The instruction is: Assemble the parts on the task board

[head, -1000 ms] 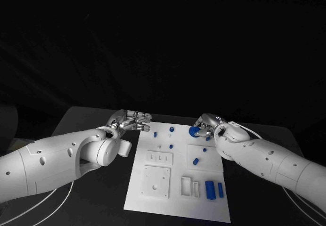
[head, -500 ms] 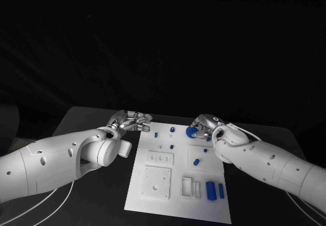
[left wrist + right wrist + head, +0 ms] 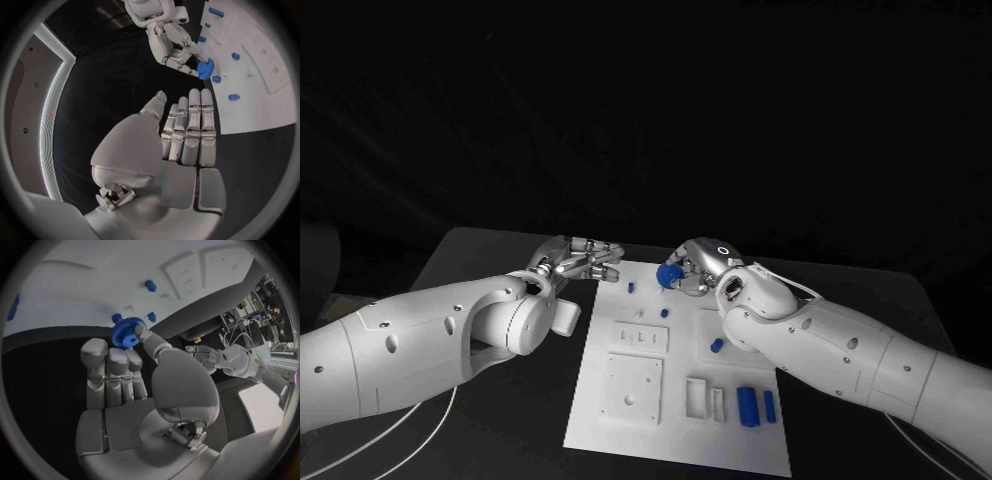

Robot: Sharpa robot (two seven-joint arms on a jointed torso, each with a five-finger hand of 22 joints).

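Note:
The white task board (image 3: 678, 440) lies lengthwise in the middle of the table. My right hand (image 3: 701, 262) hovers over its far end and pinches a blue toothed gear (image 3: 669, 273) between thumb and finger; the right wrist view shows the gear (image 3: 127, 334) at the fingertips above the board (image 3: 81, 285). My left hand (image 3: 583, 258) stays at the board's far left corner, holding nothing. In its wrist view the left hand (image 3: 184, 135) has its fingers stretched out side by side, with the gear (image 3: 205, 67) beyond them. Small blue pegs (image 3: 630, 287) stand close by.
More blue pieces sit on the board: a peg (image 3: 664, 312), another (image 3: 715, 344), and two long bars (image 3: 746, 403) near the front right. White raised blocks (image 3: 630, 385) and a slotted plate (image 3: 642, 337) occupy the board's left half. Black table (image 3: 473, 260) surrounds it.
My right hand has carried the gear leftward across the board's far end, closer to my left hand. The left hand has not moved.

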